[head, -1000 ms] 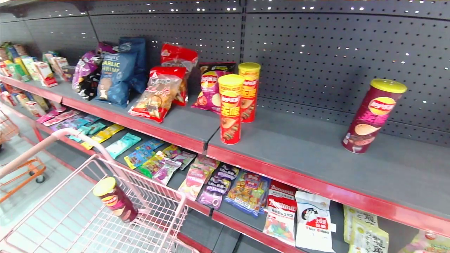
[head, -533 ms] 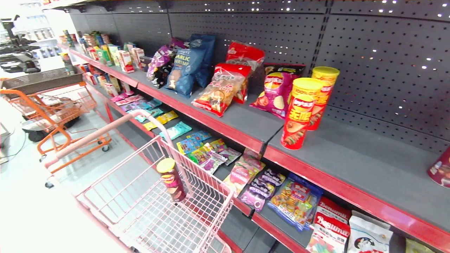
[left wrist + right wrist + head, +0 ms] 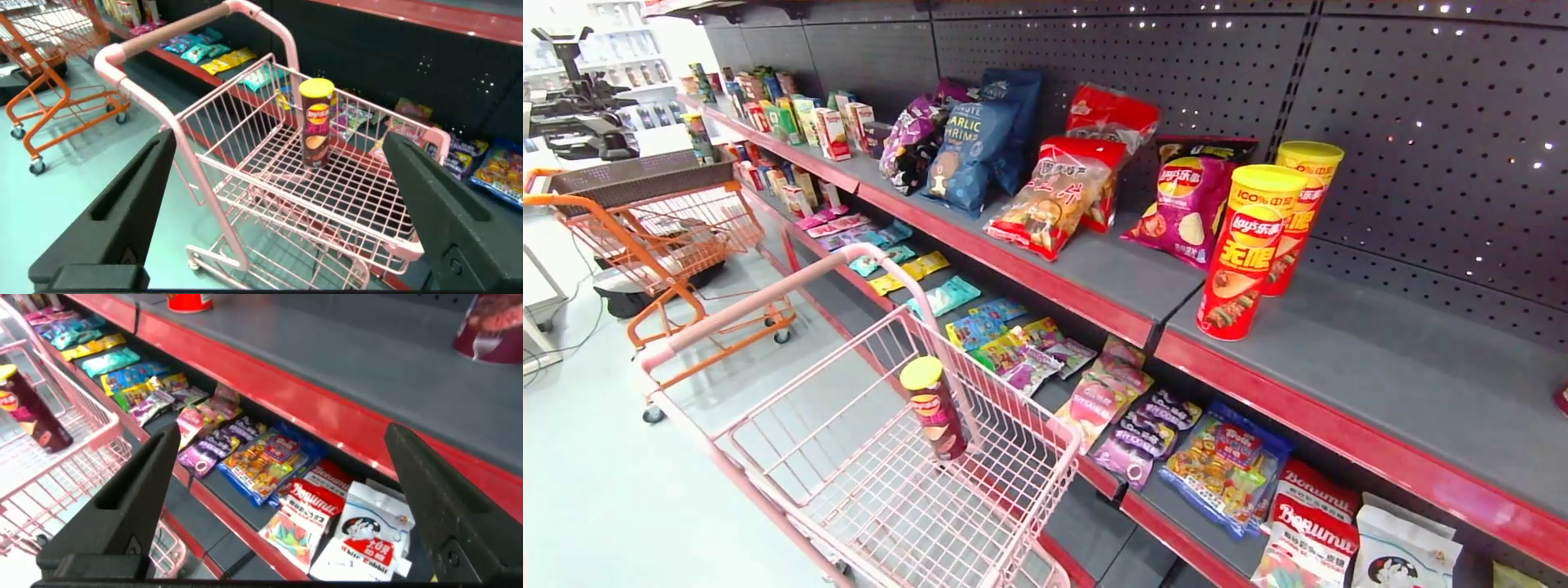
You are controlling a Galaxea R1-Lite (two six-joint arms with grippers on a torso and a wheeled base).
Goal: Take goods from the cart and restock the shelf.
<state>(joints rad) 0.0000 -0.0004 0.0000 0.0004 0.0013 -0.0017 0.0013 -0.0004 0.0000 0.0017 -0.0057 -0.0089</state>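
Note:
A maroon chips can (image 3: 934, 407) with a yellow lid stands upright in the pink wire cart (image 3: 768, 425), near its shelf-side wall. In the left wrist view my left gripper (image 3: 278, 151) hangs open above the cart (image 3: 245, 175), with the can (image 3: 317, 122) beyond its fingers (image 3: 106, 216). My right gripper (image 3: 282, 445) is open and empty in front of the red-edged shelf (image 3: 327, 384). A second maroon can (image 3: 494, 327) stands on that grey shelf board. The cart's can (image 3: 33, 408) also shows at the edge of the right wrist view.
Two red chips cans (image 3: 1245, 249) (image 3: 1298, 212) and snack bags (image 3: 1054, 200) stand on the grey shelf (image 3: 1380, 384). Candy packets (image 3: 1127, 408) fill the lower shelf. An orange cart (image 3: 662, 237) is parked farther down the aisle.
The head camera has swung left, so the shelf's maroon can has slid out at the right edge. The cart, its can and the shelf goods have not moved.

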